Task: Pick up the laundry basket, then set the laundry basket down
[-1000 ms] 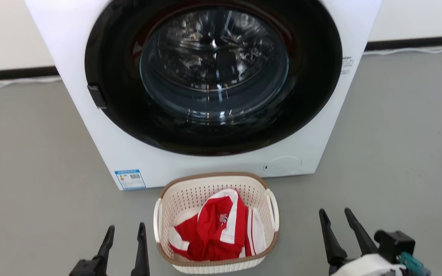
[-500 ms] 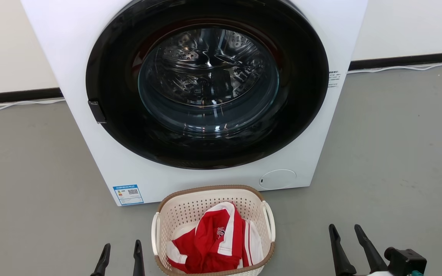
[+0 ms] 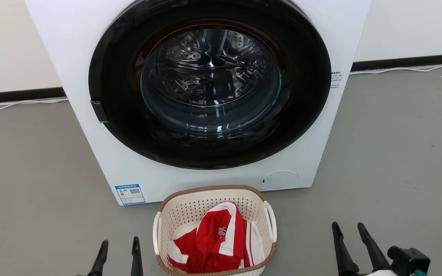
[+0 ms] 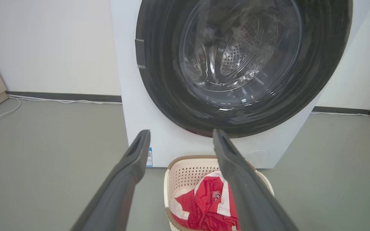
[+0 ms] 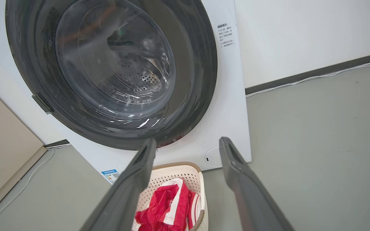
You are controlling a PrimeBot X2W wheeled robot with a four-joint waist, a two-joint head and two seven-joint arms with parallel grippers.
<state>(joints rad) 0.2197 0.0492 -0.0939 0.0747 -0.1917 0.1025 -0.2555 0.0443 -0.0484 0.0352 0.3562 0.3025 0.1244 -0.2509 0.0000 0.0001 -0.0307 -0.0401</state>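
Looking down from the head view, you have the laundry basket [image 3: 190,209] on the floor [image 3: 397,153] at 6 o'clock of the frame, just in front of the washing machine [image 3: 102,153] and apart from it. A red and white garment [image 3: 215,239] lies crumpled inside. Your left hand [image 3: 118,249] hovers at 7 o'clock, just beside the basket's left side, fingers spread and holding nothing. Your right hand [image 3: 348,234] sits at 4 o'clock, well apart from the basket, also open and empty.

Expect the basket to be light: thin perforated plastic with one piece of clothing in it. The walls probably flex if squeezed, and smooth plastic may slip between the fingers. The brown rim [image 3: 209,188] looks like the stiffest edge. The two white loop handles, one on the left side [image 3: 156,232] and one on the right side [image 3: 271,220], are your best holds. Taking both should keep it level; lifting by one side would likely tip it and shift the garment.
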